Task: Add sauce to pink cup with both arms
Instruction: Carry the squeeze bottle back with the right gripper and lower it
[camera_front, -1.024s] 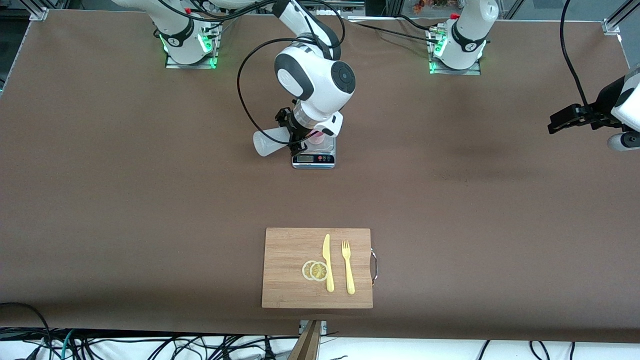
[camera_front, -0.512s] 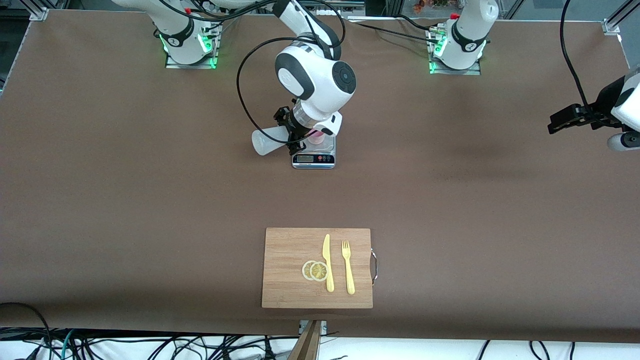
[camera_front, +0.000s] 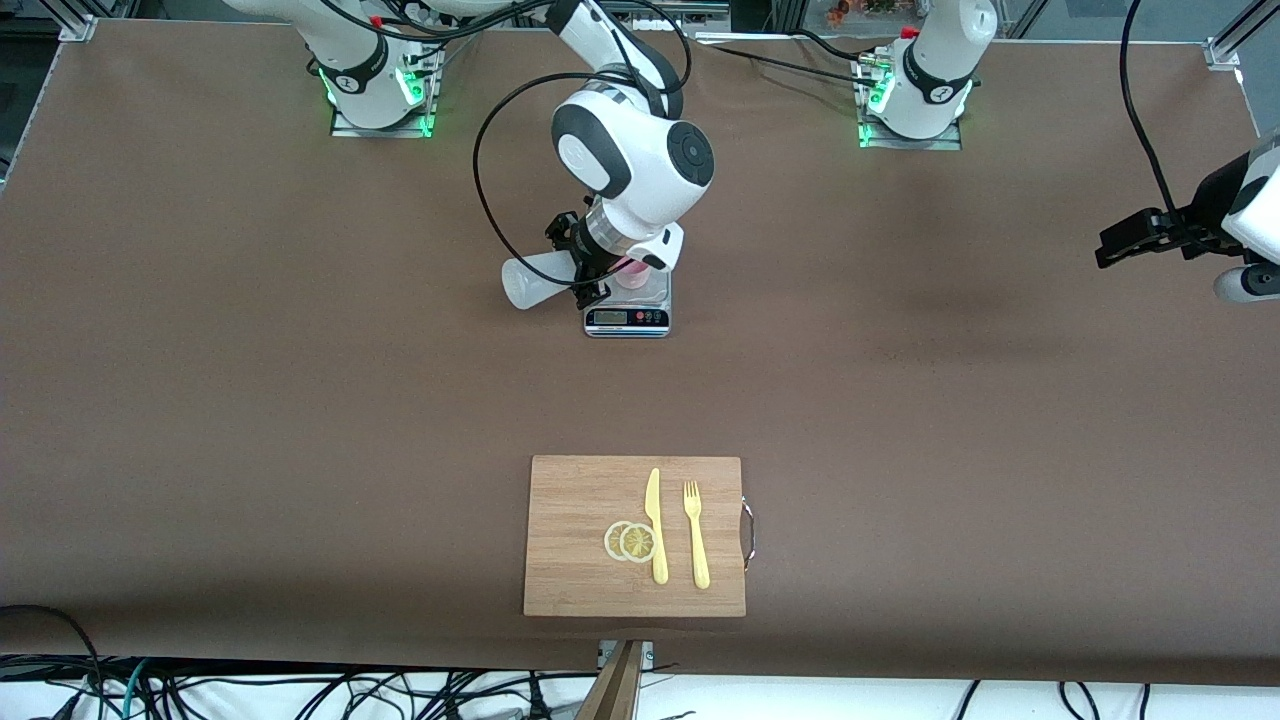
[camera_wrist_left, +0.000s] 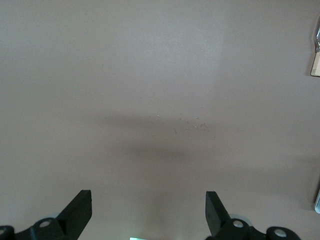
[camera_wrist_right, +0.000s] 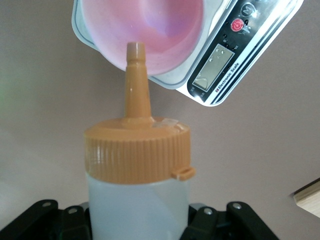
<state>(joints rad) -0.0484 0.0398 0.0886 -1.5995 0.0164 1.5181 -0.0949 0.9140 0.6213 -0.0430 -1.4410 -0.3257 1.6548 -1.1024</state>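
Note:
The sauce bottle (camera_front: 533, 280) lies tipped on its side in the air, with my right gripper (camera_front: 586, 268) shut on its frosted body. In the right wrist view the bottle (camera_wrist_right: 137, 197) fills the space between the fingers of my right gripper (camera_wrist_right: 137, 222), and its orange nozzle (camera_wrist_right: 136, 75) points into the pink cup (camera_wrist_right: 165, 30). The pink cup (camera_front: 631, 270) stands on a small scale (camera_front: 627, 318), mostly hidden under the right wrist. My left gripper (camera_front: 1108, 247) waits open above bare table at the left arm's end. In its own wrist view the left gripper (camera_wrist_left: 148, 212) holds nothing.
A wooden cutting board (camera_front: 575, 585) lies near the front edge, nearer the camera than the scale. On it are a yellow knife (camera_front: 655, 525), a yellow fork (camera_front: 696, 535) and two lemon slices (camera_front: 630, 541). The scale's display (camera_wrist_right: 216, 62) faces the camera.
The right wrist and the tipped bottle have shifted very slightly. The left arm has not moved.

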